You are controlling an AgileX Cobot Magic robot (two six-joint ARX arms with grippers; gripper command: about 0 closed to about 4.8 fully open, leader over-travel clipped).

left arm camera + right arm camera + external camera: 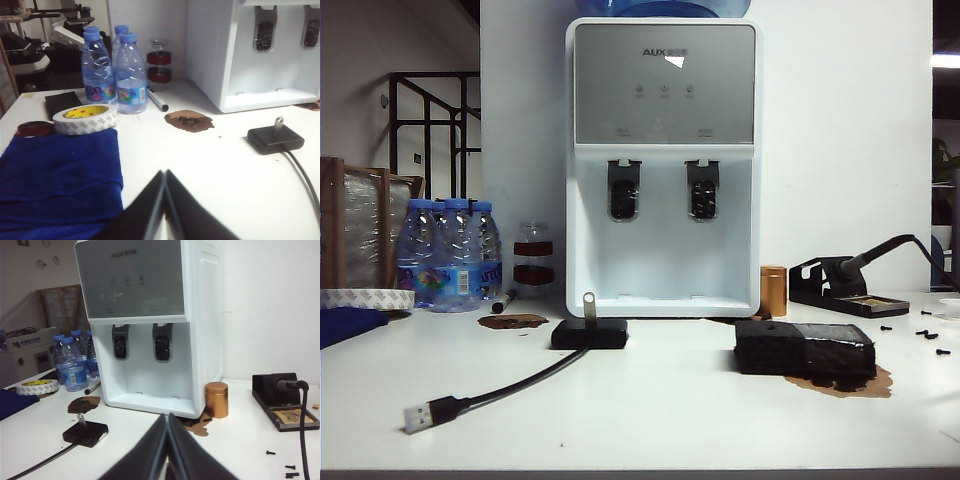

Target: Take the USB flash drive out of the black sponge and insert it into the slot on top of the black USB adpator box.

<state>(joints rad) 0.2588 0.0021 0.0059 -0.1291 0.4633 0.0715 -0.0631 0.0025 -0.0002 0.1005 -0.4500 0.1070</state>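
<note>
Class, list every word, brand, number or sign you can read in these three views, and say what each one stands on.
"AUX": on the grey panel of the water dispenser.
Bottle labels: print too blurred to read.
Tape roll: red marks on the yellow core, reading "3M".
Cardboard box: blue logo and characters, too small.
Dispenser button captions: too small.
</note>
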